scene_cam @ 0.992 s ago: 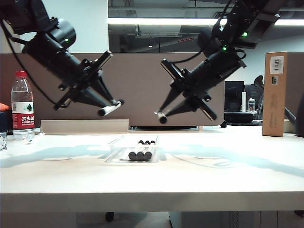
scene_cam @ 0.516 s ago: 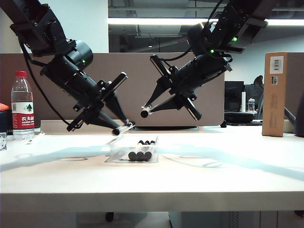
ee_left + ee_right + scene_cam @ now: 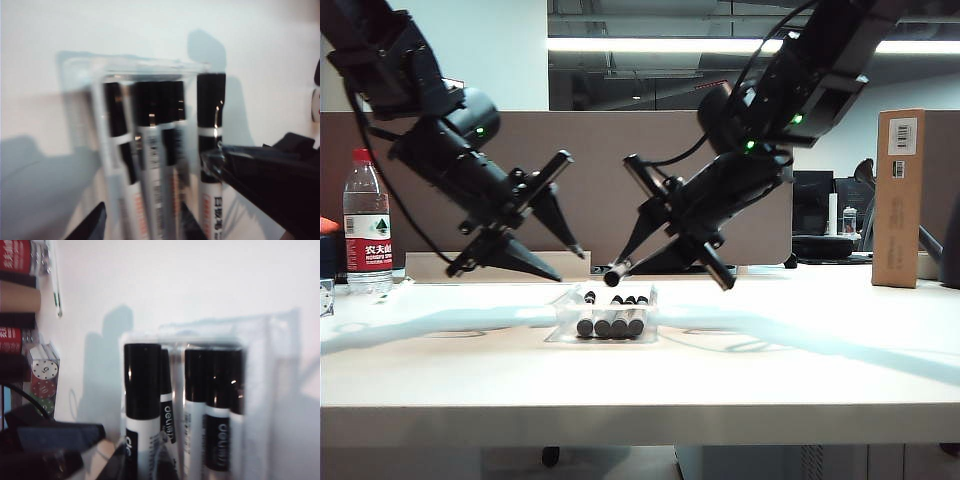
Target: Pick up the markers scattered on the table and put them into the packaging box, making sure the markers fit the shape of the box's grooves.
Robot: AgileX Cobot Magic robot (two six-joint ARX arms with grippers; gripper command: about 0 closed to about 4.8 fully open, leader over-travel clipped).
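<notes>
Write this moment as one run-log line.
left gripper: open, empty, above tray | right gripper: shut on marker | packaging box: four markers

Front table-level; wrists close above tray [image 3: 560, 322]

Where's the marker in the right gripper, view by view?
Exterior: marker in the right gripper, centre, just above the packaging box; left gripper open beside it.
Left wrist: marker alongside the box's filled grooves, dark jaws clamping it.
Right wrist: nearest black cap, before the box.
Shared landmark: the clear box.
</notes>
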